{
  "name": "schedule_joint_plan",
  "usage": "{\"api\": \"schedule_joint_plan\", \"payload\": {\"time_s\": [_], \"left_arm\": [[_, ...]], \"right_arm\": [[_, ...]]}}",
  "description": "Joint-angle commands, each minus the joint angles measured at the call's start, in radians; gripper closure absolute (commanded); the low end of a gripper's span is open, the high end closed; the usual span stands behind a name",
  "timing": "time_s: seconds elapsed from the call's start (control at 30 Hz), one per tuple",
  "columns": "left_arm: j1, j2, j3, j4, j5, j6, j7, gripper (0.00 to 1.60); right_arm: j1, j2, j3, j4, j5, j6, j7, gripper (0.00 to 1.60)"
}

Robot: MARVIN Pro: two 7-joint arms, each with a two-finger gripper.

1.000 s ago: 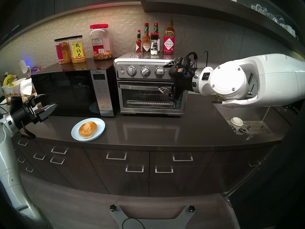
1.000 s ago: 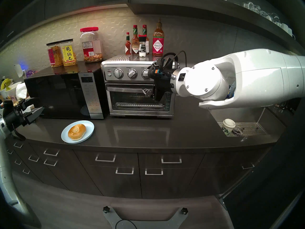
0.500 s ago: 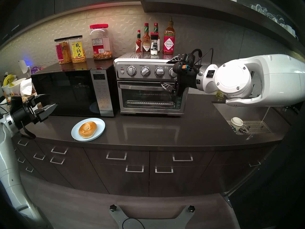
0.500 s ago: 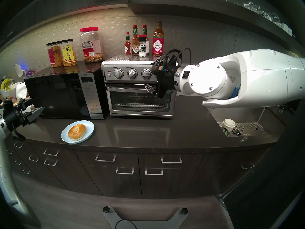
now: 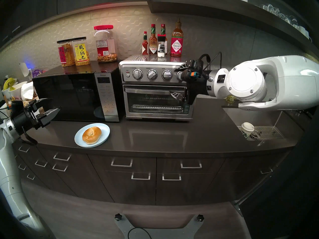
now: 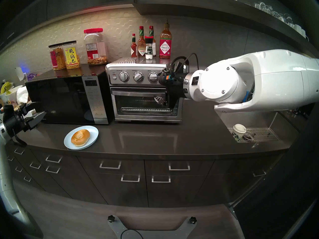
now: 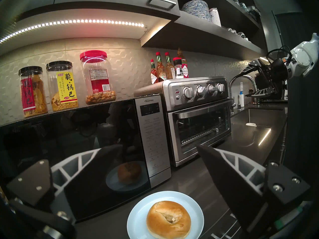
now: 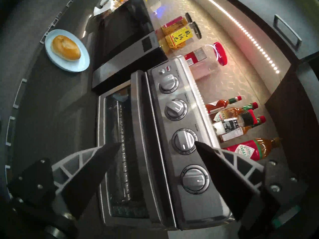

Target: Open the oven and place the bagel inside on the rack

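The left gripper [image 5: 53, 105] has not moved in the last second: its jaws are spread and empty, and it hovers over the counter. The bagel [image 5: 91, 135] lies untouched on the blue plate [image 5: 105, 130], just ahead of and below those fingertips. The black microwave [image 5: 72, 95] stands directly in front of them. Further right, the oven [image 5: 155, 61] has its door shut, and the rack [image 5: 156, 96] is dimly visible behind the glass. The change is in the right gripper [image 8: 157, 143]. It has drifted slightly toward the robot's right, near the door's right end, with its jaws wide and gripping nothing. The bar handle [image 8: 138, 130] runs between its two fingers in the wrist view, one finger over the glass and one over the knobs. The left wrist view suggests the gripper is out in front of the handle, not touching it. Opening has therefore not begun, and this looks like a re-alignment for the grasp.
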Motion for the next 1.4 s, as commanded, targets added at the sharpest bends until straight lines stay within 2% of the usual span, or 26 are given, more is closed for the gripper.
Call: {"api": "schedule_joint_plan", "payload": {"time_s": [0.0,0.1,0.23,0.27,0.3,0.33,0.47,0.73,0.83,1.3,1.37], "left_arm": [[-0.006,0.004,-0.003,-0.011,-0.004,-0.002,-0.002,0.00],[-0.006,0.004,-0.003,-0.011,-0.004,-0.002,-0.002,0.00],[-0.006,0.004,-0.003,-0.011,-0.004,-0.002,-0.002,0.00],[-0.006,0.004,-0.003,-0.011,-0.004,-0.002,-0.002,0.00],[-0.006,0.004,-0.003,-0.011,-0.004,-0.002,-0.002,0.00],[-0.006,0.004,-0.003,-0.011,-0.004,-0.002,-0.002,0.00],[-0.006,0.003,-0.003,-0.011,-0.003,-0.002,-0.002,0.00],[-0.006,0.003,-0.004,-0.012,-0.003,-0.001,-0.002,0.00],[-0.006,0.003,-0.004,-0.012,-0.003,-0.001,-0.002,0.00],[-0.006,0.003,-0.004,-0.012,-0.003,-0.001,-0.002,0.00],[-0.006,0.003,-0.004,-0.012,-0.003,-0.001,-0.002,0.00]], "right_arm": [[0.107,-0.033,-0.006,0.024,-0.035,0.000,0.121,0.00],[0.121,-0.045,0.004,0.045,-0.048,-0.007,0.197,0.00],[0.125,-0.063,0.026,0.090,-0.045,-0.013,0.253,0.00],[0.123,-0.067,0.030,0.105,-0.046,-0.019,0.271,0.14],[0.122,-0.074,0.030,0.117,-0.049,-0.021,0.287,0.80],[0.119,-0.076,0.032,0.125,-0.048,-0.022,0.294,1.60],[0.093,-0.108,0.037,0.182,-0.043,-0.034,0.352,1.60],[0.013,-0.158,0.038,0.254,-0.059,-0.052,0.345,1.60],[-0.013,-0.173,0.044,0.265,-0.056,-0.047,0.328,1.60],[-0.101,-0.186,0.065,0.248,-0.021,0.032,0.138,1.60],[-0.106,-0.188,0.066,0.252,-0.020,0.033,0.130,1.60]]}}
